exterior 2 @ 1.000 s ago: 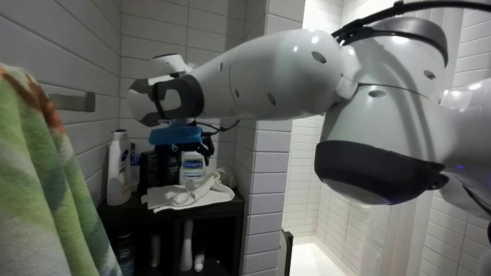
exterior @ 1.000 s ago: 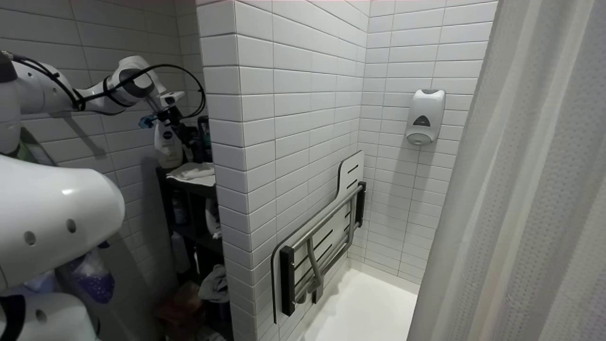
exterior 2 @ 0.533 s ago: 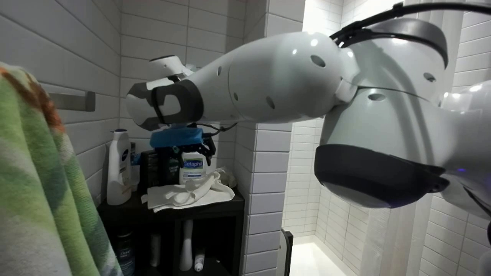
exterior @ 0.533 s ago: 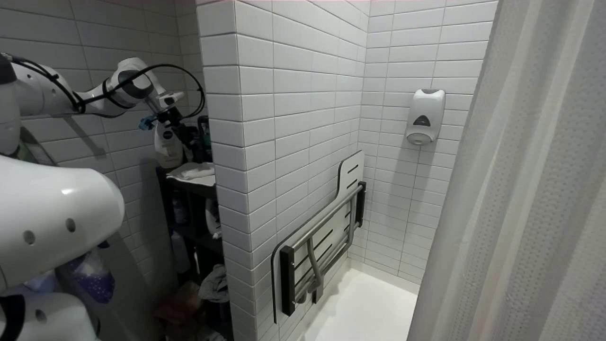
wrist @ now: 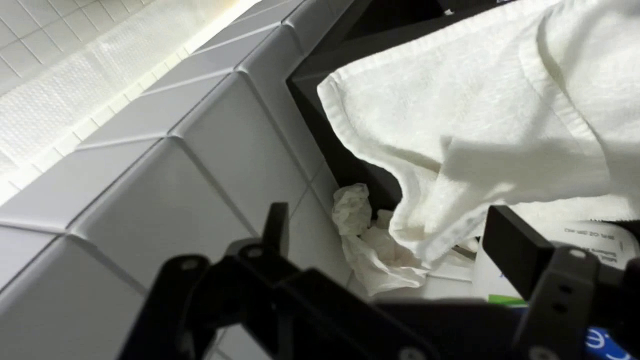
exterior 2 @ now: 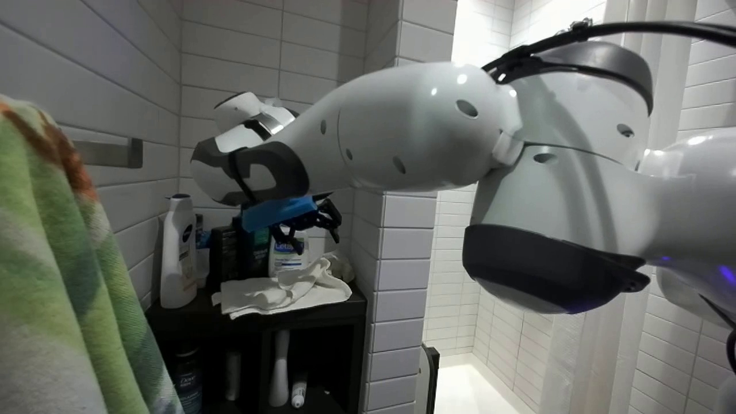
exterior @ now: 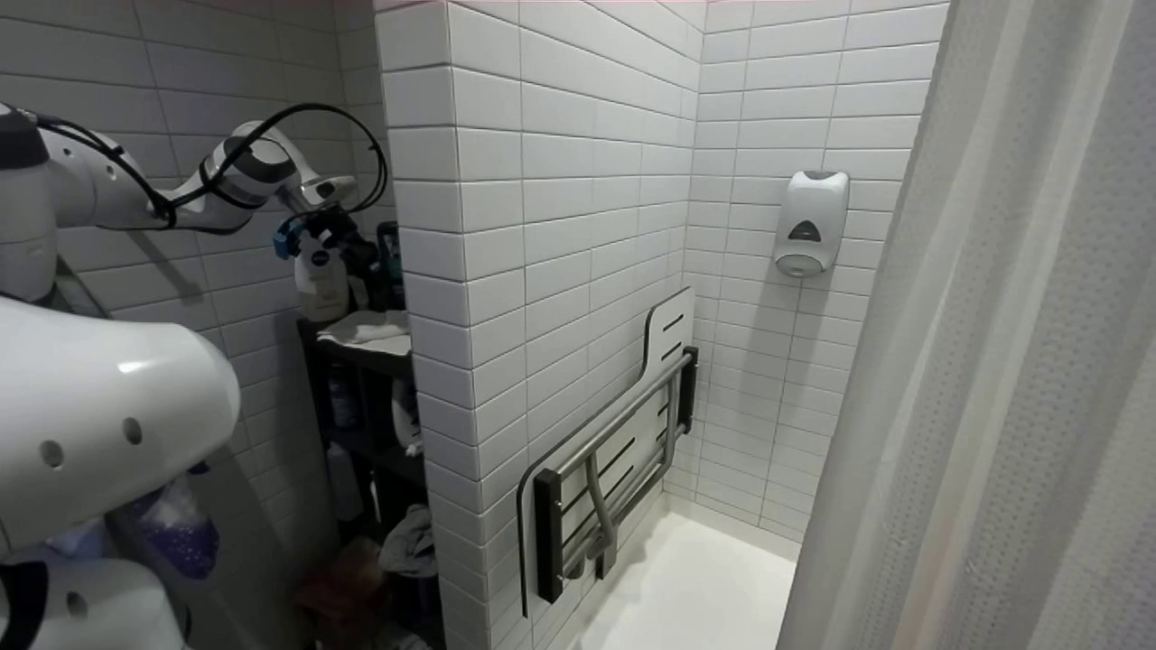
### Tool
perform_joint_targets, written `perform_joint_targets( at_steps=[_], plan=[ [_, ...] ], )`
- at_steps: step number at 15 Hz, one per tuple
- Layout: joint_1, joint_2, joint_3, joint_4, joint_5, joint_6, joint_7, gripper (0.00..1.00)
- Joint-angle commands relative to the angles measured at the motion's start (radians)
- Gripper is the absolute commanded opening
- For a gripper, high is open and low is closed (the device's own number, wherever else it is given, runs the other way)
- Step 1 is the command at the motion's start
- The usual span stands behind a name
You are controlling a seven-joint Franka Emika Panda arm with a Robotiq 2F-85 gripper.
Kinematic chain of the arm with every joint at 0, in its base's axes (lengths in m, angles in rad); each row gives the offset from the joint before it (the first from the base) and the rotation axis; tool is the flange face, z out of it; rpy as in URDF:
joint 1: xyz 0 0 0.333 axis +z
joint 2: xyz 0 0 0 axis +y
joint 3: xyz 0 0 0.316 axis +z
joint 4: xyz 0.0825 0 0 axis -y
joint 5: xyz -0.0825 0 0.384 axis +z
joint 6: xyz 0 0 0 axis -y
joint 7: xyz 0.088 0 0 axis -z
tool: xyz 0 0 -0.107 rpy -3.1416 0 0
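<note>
Hovering over the dark shelf [exterior 2: 336, 314], I am holding my gripper [wrist: 396, 235] wide apart, clasping nothing. The white cloth [wrist: 465, 110] is lying below, beside the Cetaphil bottle [exterior 2: 287, 263]. I seem to be preparing a grasp; taking either would be calling for lining up the spread jaws and lowering them, minding the tiled wall [wrist: 165, 200].

The robot arm [exterior 2: 414, 126] is of shiny white colour, having dark grey bands [exterior 2: 615, 57], oval recesses [exterior 2: 467, 108], a black cable [exterior 2: 661, 27], a blue piece [exterior 2: 278, 213] and a black gripper [wrist: 392, 222] with round screws [wrist: 577, 253].
</note>
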Motion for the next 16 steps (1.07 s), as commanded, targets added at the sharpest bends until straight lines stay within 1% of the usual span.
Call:
perform_joint_targets(
  at_steps=[1,4,6,9,13,16],
  plan=[
    [-0.043,0.038,0.029,0.056,0.061,-0.082,0.02,1.0],
    [-0.053,0.039,0.05,0.048,0.189,-0.122,0.073,1.0],
    [-0.049,0.017,0.049,0.037,0.267,-0.128,0.157,1.0],
    [-0.045,0.001,0.042,0.03,0.363,-0.102,0.287,1.0],
    [-0.036,-0.006,0.018,0.025,0.456,-0.045,0.467,1.0],
    [-0.036,-0.014,0.013,0.025,0.487,-0.003,0.584,1.0]
  ],
)
